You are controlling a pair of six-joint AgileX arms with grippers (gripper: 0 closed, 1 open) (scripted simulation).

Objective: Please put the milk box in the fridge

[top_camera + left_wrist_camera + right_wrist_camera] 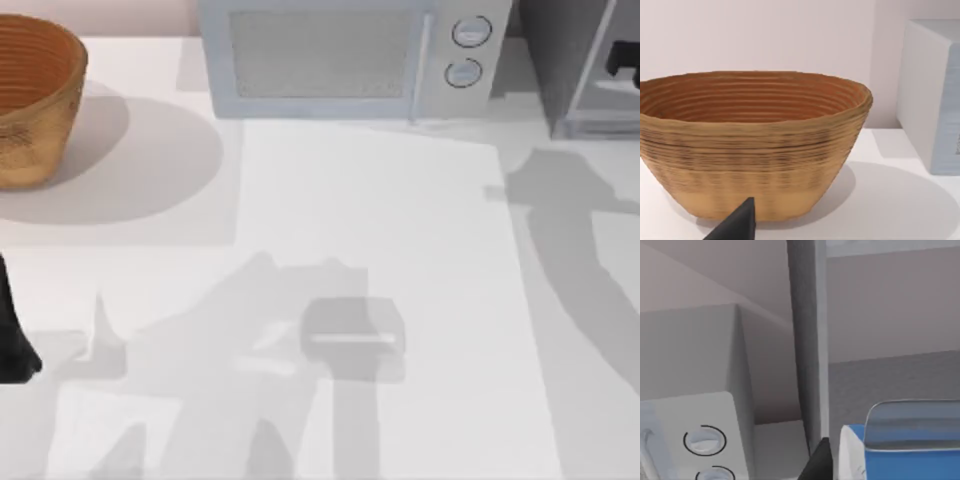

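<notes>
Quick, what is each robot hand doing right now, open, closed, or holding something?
Left gripper, near the basket: jaws cannot be told.
Right gripper, at the fridge beside the milk box: jaws cannot be told.

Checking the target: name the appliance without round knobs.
The fridge, dark grey at the table's back right; the light grey microwave beside it carries two round knobs.

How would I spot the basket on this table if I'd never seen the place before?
Start at the microwave, the pale grey box with two round knobs along the table's back edge. Look to its left, to the table's far left corner: the basket stands there, apart from the microwave. It is the one woven, tan-orange thing, an open ribbed bowl among smooth grey appliances.
</notes>
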